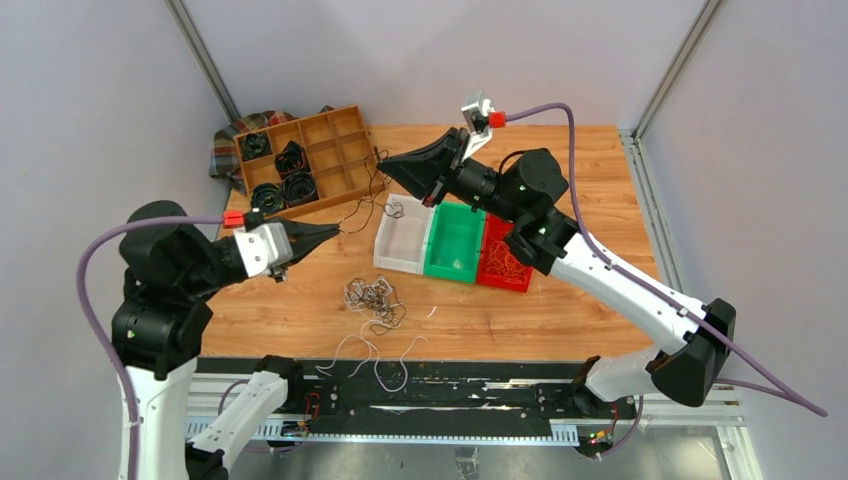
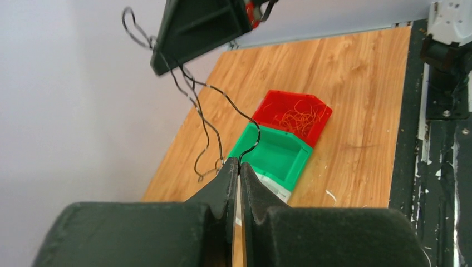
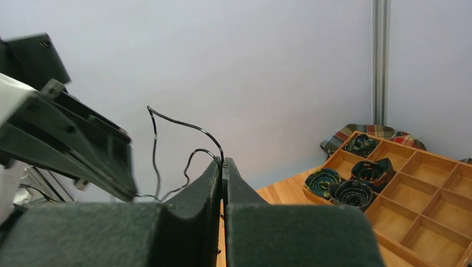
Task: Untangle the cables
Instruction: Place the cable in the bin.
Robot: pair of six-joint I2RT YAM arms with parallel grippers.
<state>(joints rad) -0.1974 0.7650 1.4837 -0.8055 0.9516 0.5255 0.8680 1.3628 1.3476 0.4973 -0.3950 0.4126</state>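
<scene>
A thin black cable (image 1: 362,195) hangs in the air, stretched between my two grippers. My left gripper (image 1: 337,229) is shut on one end; in the left wrist view the cable (image 2: 245,114) leaves its shut tips (image 2: 239,163). My right gripper (image 1: 384,163) is shut on the other end; the cable (image 3: 186,127) curls off its tips (image 3: 223,162) in the right wrist view. A tangled bunch of thin cables (image 1: 375,298) lies on the wooden table. Loose white cables (image 1: 375,352) lie at the near edge. Orange cables (image 1: 506,266) fill the red bin (image 1: 520,281).
A green bin (image 1: 452,241) and a white bin (image 1: 404,240) stand beside the red one. A wooden divided tray (image 1: 330,145) with dark coiled rolls (image 1: 283,176) sits at the back left, beside a plaid cloth (image 1: 228,145). A black rail (image 1: 440,385) runs along the near edge.
</scene>
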